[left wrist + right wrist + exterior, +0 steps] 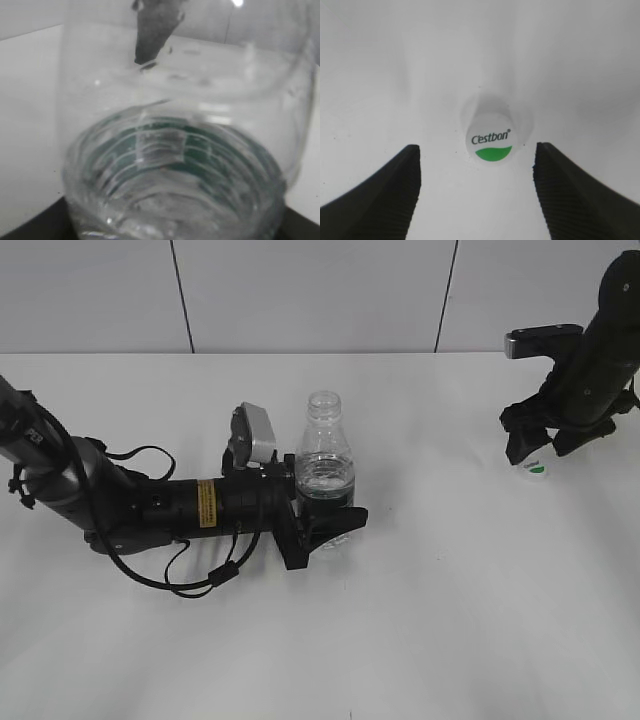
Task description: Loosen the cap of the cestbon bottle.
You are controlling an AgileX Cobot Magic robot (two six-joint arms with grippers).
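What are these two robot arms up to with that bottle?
The left pincer is clamped around the lower part of the cestbon bottle, which stands upright on the white table with its neck open. The cap is already off: it sits on the table far to the right, under the right pincer, whose fingers are spread open on either side of it, not touching.

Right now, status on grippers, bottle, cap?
Left gripper shut on bottle, upright, neck open. Right gripper open over cap, lying on table. Nothing in the way.
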